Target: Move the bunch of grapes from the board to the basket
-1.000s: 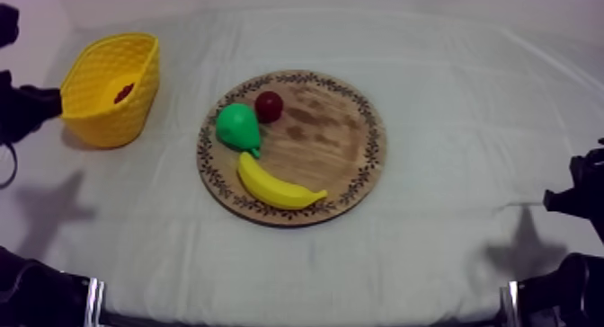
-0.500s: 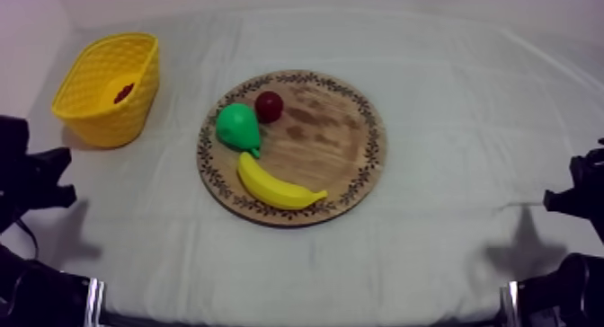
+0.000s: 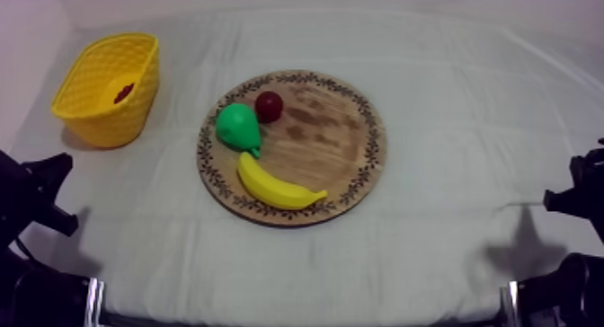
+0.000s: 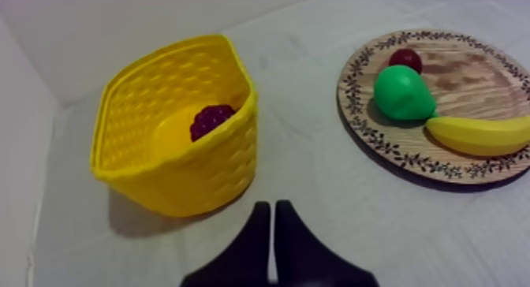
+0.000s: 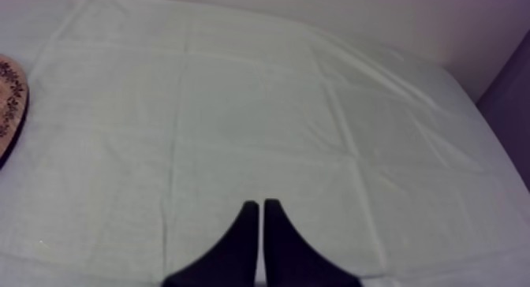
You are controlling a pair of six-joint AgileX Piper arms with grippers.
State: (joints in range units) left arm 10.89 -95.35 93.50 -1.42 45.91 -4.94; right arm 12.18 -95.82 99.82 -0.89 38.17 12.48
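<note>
At the near left edge of the tabletop (image 3: pixel 449 223), left claw (image 4: pixel 272 205) pressed together into a narrow wedge, clamped on nothing, hanging just short of the yellow basket (image 4: pixel 169 160). At the near right, right claw (image 5: pixel 257 203) likewise together and empty, over bare tabletop.

Just beyond the left claw, down on the basket's floor: the bunch of grapes (image 4: pixel 210 120), half hidden by the near wall. Long axis probably along the basket's length, though too little visible to say which way the stem end points.

Farther off, on the wooden board (image 4: pixel 465 69): pear (image 4: pixel 402 91), banana (image 4: pixel 479 135), small red fruit (image 4: pixel 405 58), no grapes among them.

Judged as the closing step, placement done. Nothing left to grasp; next move calls only for parking both arms clear of basket and board.
</note>
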